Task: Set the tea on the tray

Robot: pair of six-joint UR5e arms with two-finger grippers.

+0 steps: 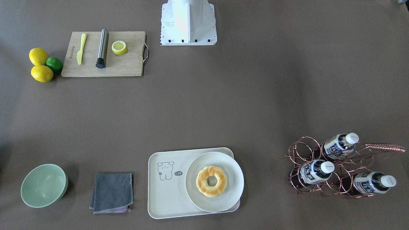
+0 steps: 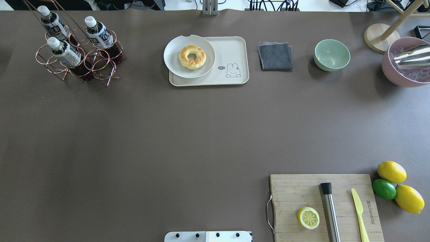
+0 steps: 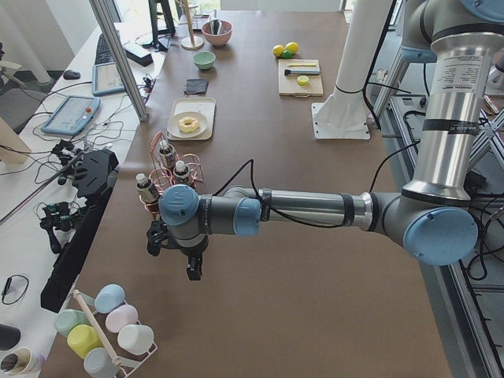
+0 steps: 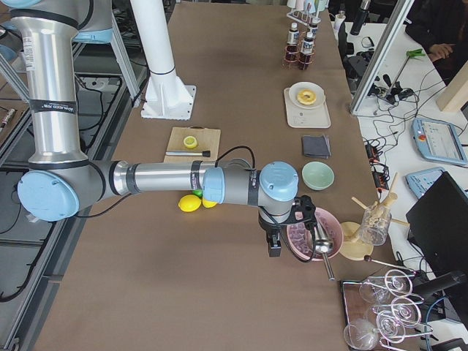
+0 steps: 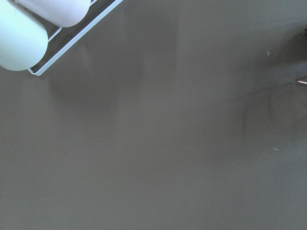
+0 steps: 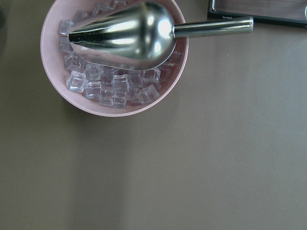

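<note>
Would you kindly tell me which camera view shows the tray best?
The exterior front-facing view: the tray is near and large, its bear print clear, the plate covering one end. Overhead shows it smaller; both side views show it tiny; the wrist views miss it.

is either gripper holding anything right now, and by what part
Nothing seen held. All three tea bottles sit in the copper rack; the left gripper and right gripper hang bare over the table, jaw state unreadable.
</note>
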